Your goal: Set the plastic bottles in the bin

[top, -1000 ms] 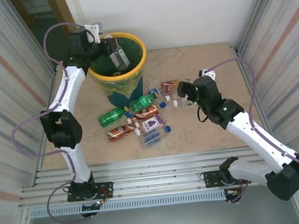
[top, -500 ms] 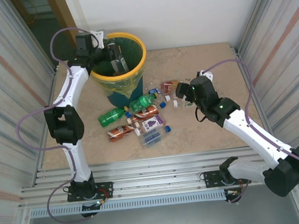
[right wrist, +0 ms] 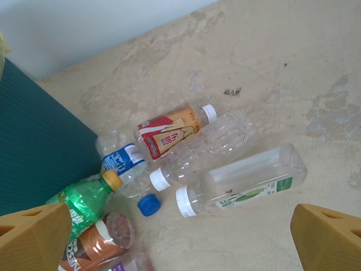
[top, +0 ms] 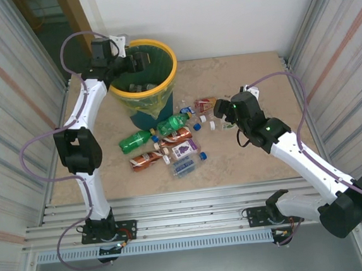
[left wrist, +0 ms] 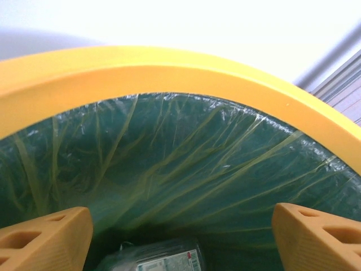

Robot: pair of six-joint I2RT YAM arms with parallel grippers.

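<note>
Left jaws: were spreading over the bin (left wrist: 169, 65);
Right jaws: stood spread above plastic bottles (right wrist: 242, 180);
Label (right wrist: 161, 134): red, bore Chinese characters

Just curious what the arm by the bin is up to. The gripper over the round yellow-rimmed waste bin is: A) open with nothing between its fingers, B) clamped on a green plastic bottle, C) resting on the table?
A: the left gripper is over the yellow-rimmed bin, its orange fingers wide apart with nothing between them.
</note>
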